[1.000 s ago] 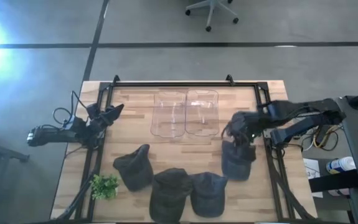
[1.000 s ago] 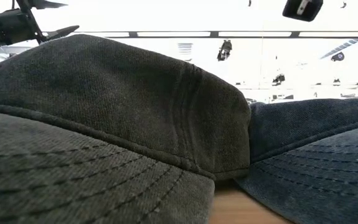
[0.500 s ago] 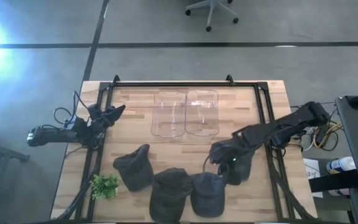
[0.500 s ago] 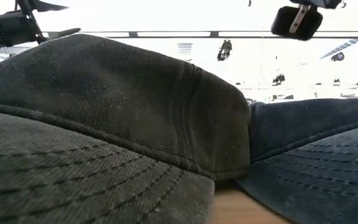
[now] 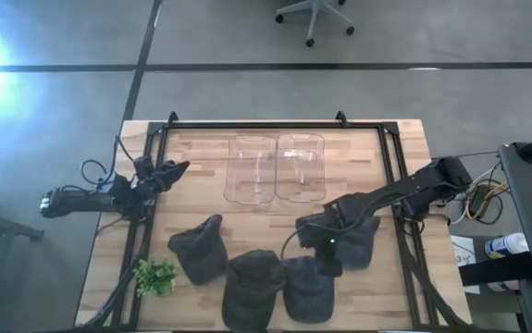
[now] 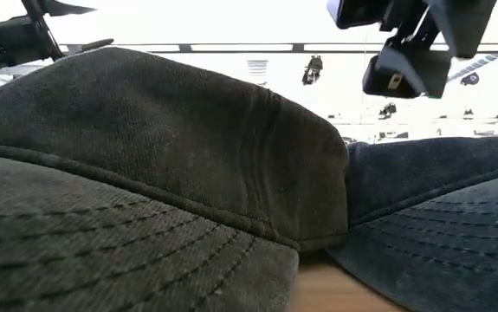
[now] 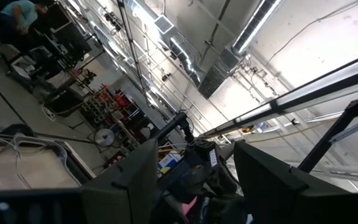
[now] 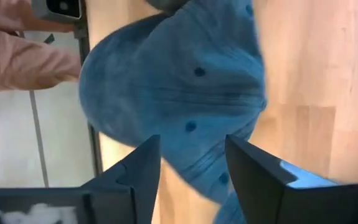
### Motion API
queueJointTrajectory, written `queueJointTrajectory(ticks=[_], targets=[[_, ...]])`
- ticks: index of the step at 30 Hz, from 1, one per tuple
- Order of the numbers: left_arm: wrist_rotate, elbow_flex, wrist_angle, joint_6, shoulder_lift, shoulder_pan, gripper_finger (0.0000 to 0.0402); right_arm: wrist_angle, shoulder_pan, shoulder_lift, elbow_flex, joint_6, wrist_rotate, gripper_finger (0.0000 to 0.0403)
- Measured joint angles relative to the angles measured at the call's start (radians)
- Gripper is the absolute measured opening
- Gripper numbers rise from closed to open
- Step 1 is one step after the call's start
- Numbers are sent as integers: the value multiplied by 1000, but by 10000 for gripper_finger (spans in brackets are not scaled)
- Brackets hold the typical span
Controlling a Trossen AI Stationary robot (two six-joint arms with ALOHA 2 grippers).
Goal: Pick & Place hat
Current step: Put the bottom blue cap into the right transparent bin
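Several dark hats lie along the table's near side: one (image 5: 199, 250), one (image 5: 252, 287) and one (image 5: 307, 291). A blue hat (image 5: 358, 245) lies flat on its brim to their right. My right gripper (image 5: 316, 252) hovers low at that hat's left side, open; its wrist view shows a blue crown (image 8: 179, 93) just past the spread fingers. In the low view the right gripper (image 6: 404, 48) hangs above a grey hat (image 6: 145, 173) and a blue hat (image 6: 439, 217). My left gripper (image 5: 171, 170) waits open at the table's left edge. My right gripper stands open close over the blue hat (image 8: 185, 149), pointing slantwise down toward the table's near left. I cannot tell whether its fingers (image 8: 144, 168) touch the cloth. The hat lies on the table.
Two clear plastic bins (image 5: 275, 169) stand side by side at the far middle. A small green plant (image 5: 154, 276) sits at the near left corner. Black frame rails (image 5: 402, 250) run along both table sides. A person's pink sleeve (image 8: 17, 56) shows beyond the table edge.
My right gripper has gone down and toward the table's near left, empty, and opened. The blue hat still lies on the table beside the other hats.
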Motion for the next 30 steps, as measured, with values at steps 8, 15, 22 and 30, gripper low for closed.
queueJointTrajectory(ticks=[8, 15, 22, 30], targets=[[23, 0, -7, -5, 0, 0, 204, 16, -56, 59, 0, -71, 0, 178], [23, 0, -8, -4, 0, 0, 204, 17, -58, 92, 0, -96, 16, 178], [27, 0, -8, -2, 0, 0, 204, 18, -57, 150, -3, -126, 11, 178], [44, 0, -8, -9, -1, 0, 204, 24, -54, 197, -16, -126, -55, 182]])
